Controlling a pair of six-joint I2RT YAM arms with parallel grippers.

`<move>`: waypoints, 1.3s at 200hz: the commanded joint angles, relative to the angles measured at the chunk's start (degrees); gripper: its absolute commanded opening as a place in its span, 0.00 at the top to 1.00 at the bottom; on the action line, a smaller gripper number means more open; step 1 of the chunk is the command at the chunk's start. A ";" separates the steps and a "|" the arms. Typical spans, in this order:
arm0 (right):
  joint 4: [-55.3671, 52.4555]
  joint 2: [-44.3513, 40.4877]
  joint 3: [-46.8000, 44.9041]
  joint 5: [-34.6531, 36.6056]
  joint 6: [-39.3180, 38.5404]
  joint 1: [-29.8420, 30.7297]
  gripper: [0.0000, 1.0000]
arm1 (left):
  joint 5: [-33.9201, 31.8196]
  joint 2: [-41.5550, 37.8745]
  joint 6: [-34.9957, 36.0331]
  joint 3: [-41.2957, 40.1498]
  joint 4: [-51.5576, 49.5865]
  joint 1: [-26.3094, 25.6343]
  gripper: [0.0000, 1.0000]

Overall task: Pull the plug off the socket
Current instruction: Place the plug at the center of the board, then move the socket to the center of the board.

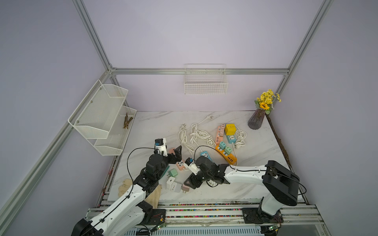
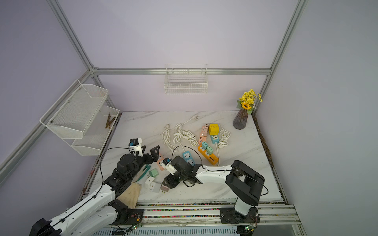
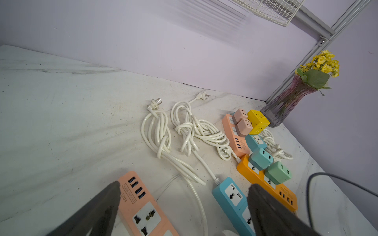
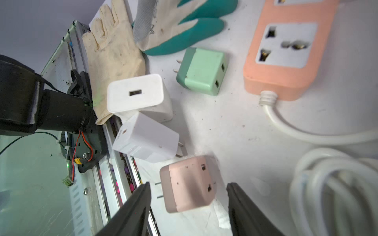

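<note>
Near the front edge of the table (image 4: 225,126) the pink plug (image 4: 187,179) lies loose on its side, prongs bare, well clear of any socket. Over it the right gripper (image 4: 188,185) straddles the plug with jaws partly parted and a gap at each face, gripping nothing. Close by lie a green plug (image 4: 202,71) and two white chargers (image 4: 137,94), also unplugged — so this part looks done. Further in, the left gripper (image 3: 184,185) hangs spread wide and empty over the near pink strip (image 3: 143,208), whose visible sockets are vacant, like those of the blue strip (image 3: 229,196). Left to do, I judge: the teal adapter (image 3: 260,158) and green adapter (image 3: 278,172) seated in the orange strip (image 3: 284,192) — and two pink adapters (image 3: 240,115) on the far pink strip (image 3: 235,141).
</note>
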 commanded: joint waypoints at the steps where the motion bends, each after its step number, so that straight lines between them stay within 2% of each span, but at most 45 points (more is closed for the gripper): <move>1: 0.17 -8.78 -3.02 6.08 -5.57 0.18 0.37 | 1.33 0.04 -0.71 -0.20 3.46 0.30 0.00; 37: 2.40 -24.33 -10.67 21.64 -8.87 0.08 0.38 | 2.86 1.05 -1.00 -0.16 4.29 0.34 0.01; 58: 5.98 -34.44 -16.96 28.90 -13.43 -1.12 0.38 | 4.01 1.89 -1.22 -0.05 4.92 0.37 0.00; 66: 7.83 -37.79 -19.48 30.75 -15.69 -1.90 0.36 | 4.52 2.26 -1.40 -0.04 5.21 0.39 0.00; 68: 8.22 -38.74 -20.21 31.36 -15.96 -2.17 0.31 | 4.64 2.39 -1.48 -0.02 5.23 0.39 0.00; 74: 9.24 -41.15 -21.93 32.90 -16.54 -3.46 0.26 | 4.94 2.80 -1.53 -0.01 5.31 0.39 0.00; 86: 8.80 -44.79 -24.03 33.25 -15.85 -8.05 0.22 | 5.29 3.38 -1.62 0.06 5.84 0.39 0.00; 109: 5.81 -47.44 -24.31 28.01 -11.63 -18.71 0.14 | 5.55 4.86 -1.49 0.16 6.31 0.48 0.00; 120: 5.13 -45.90 -23.50 27.40 -11.56 -21.39 0.09 | 5.31 5.44 -1.15 0.38 6.28 0.48 0.01; 168: -0.80 -25.53 -11.02 26.22 -20.80 -27.02 0.09 | 4.26 5.65 0.37 0.71 5.47 0.57 0.00; 192: -11.76 -14.22 -0.08 28.40 -25.57 -27.88 0.09 | 3.94 5.37 0.61 0.64 5.32 0.61 0.00; 217: -21.63 -5.13 10.57 31.96 -27.67 -28.31 0.13 | 4.37 5.19 0.49 0.68 5.32 0.78 0.00; 260: -30.15 4.64 18.83 31.60 -31.49 -29.78 0.20 | 4.25 4.56 0.49 0.64 4.98 0.92 0.00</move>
